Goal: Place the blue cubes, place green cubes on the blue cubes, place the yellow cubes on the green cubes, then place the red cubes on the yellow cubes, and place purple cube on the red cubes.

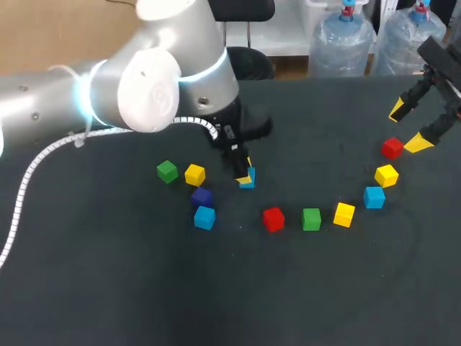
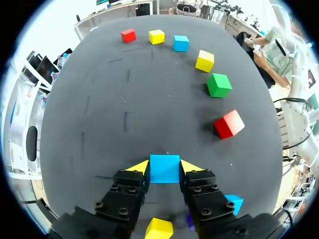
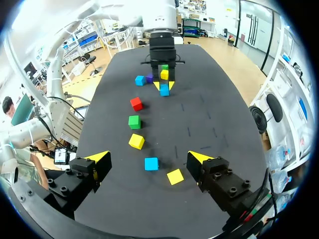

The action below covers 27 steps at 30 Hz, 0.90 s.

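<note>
My left gripper (image 2: 165,167) is clamped on a blue cube (image 2: 164,172), with one yellow tip on each side of it, low over the middle of the table (image 1: 108,288). I cannot tell if this cube touches the table. My right gripper (image 1: 407,126) hangs near a red cube (image 1: 392,148) at the right side, fingers wide apart.

Our left arm (image 1: 144,86) comes in from nine o'clock and bends down over the middle of the bench, its jaws pressed on both sides of a blue cube (image 2: 164,168), while our right arm (image 1: 439,54) hangs at two o'clock, jaws spread wide, yellow fingertips (image 1: 397,109) well apart.
</note>
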Tool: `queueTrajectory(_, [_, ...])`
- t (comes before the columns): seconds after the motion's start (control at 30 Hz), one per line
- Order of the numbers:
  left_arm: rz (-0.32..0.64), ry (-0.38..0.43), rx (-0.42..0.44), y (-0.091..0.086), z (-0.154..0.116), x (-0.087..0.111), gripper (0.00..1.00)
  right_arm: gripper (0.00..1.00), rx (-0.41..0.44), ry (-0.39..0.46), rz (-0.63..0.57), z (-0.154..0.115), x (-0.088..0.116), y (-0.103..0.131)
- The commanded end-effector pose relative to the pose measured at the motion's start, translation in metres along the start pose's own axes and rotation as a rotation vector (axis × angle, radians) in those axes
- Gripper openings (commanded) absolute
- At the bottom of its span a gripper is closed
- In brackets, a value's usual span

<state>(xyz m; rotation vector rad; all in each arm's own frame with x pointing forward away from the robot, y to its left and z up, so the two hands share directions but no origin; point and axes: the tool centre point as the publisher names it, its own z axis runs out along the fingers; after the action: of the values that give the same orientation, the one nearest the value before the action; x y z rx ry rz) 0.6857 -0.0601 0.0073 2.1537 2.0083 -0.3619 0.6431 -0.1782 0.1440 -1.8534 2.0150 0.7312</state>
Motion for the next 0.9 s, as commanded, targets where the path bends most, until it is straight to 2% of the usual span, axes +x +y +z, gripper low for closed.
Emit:
queueTrajectory(0.03, [-0.002,0.014,0.011,0.010,0.002,-0.001,0.00,1.00,-0.002,-0.001,-0.001,0.000,0.000,-0.001])
queueTrajectory(0.33, [-0.009,0.034,0.018,0.017,0.006,0.008,0.00,1.00,-0.002,-0.001,-0.001,0.000,0.000,-0.001])
queueTrajectory(0.9, [-0.032,0.039,0.009,0.023,0.005,0.014,0.00,1.00,-0.002,-0.001,-0.001,0.000,0.000,-0.001])
